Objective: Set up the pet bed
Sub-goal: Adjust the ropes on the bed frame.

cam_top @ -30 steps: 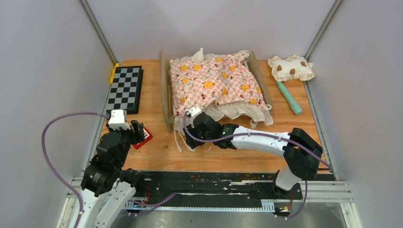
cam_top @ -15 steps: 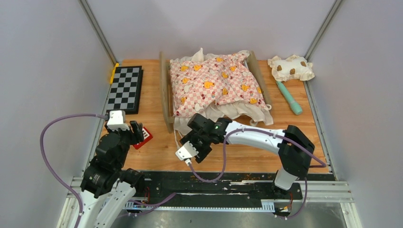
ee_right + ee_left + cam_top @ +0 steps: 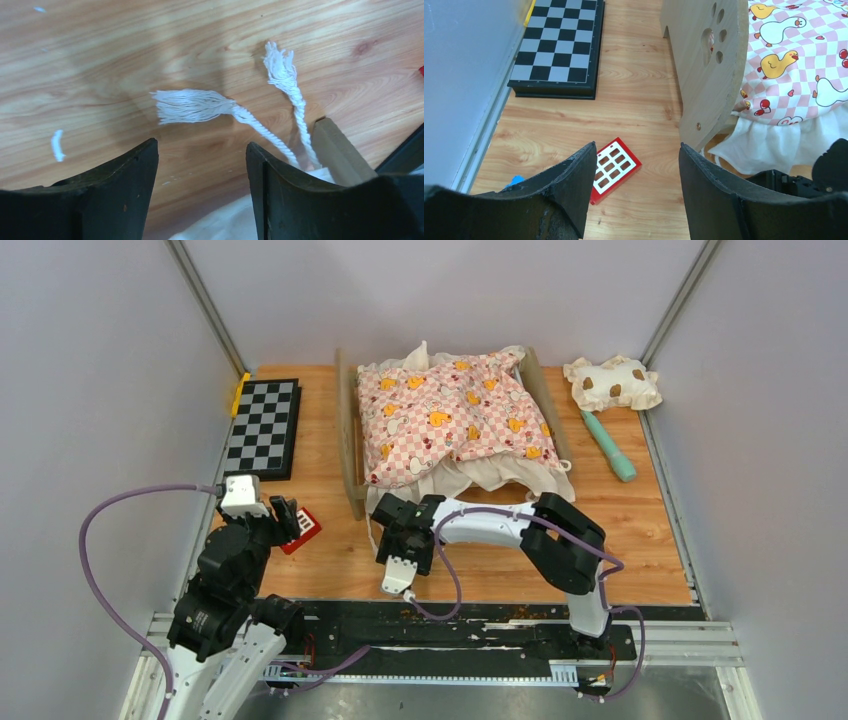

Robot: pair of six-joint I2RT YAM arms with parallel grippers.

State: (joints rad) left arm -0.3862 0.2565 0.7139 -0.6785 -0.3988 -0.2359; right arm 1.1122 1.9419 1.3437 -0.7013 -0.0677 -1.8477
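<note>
Right wrist view: right end effector (image 3: 201,150) gapes empty over frayed cords (image 3: 195,105) by the bed (image 3: 347,430), mid worktop (image 3: 330,570) under its cushion (image 3: 450,415). Close carelessly and a cord could snag, dragging the cushion askew. Left end effector (image 3: 636,155) hangs spread, empty.

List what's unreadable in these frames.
- Top external: pet bed base hidden under the pink checkered cushion; only the frame shows.
- Left wrist: red keypad card, corner behind the left fingers; markings too small.
- Right wrist: where the white cords attach, cut off behind the right fingers.
- Top external: teal tool, too small to identify.
</note>
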